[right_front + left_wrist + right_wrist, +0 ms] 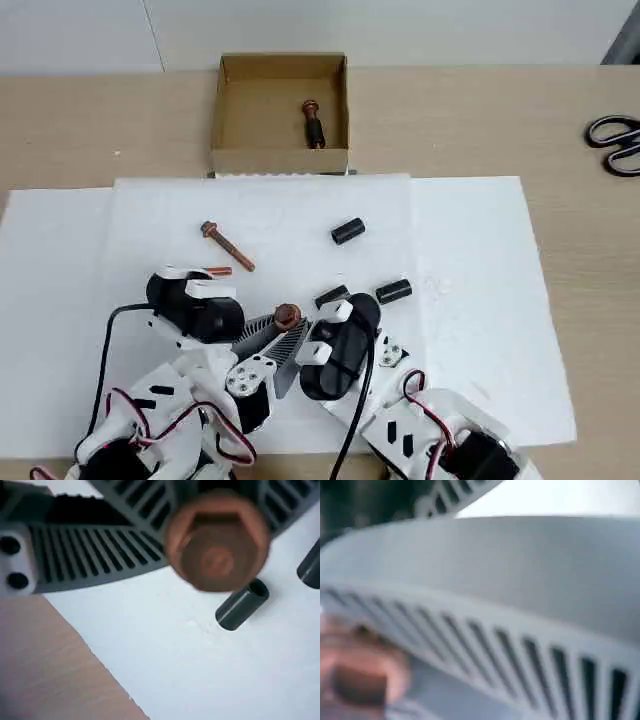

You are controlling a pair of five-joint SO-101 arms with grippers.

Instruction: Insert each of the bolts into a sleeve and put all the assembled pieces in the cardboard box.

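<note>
Bolt [216, 542] gripped in L tool [285, 325], sleeve [241, 605] nearby.

My two arms crouch low, wrists turned inward. My left gripper [278, 338] clamps a bolt [287, 317]; my right gripper [302, 338] sits just beside it.

Plain brown cardboard box [225, 110], far centre. Inside: copper-coloured bolt in a black sleeve [314, 125]. Plain white foam sheet [480, 300] carries a loose copper-coloured long bolt [226, 245] and matte black cylindrical sleeves [348, 231]. Left gripper [283, 328]: dark grey, ribbed slats. Its hex-head metal bolt [216, 545]: copper-coloured too. Light wood-grain table [100, 120]. Black-handled scissors [615, 145], far right.
</note>
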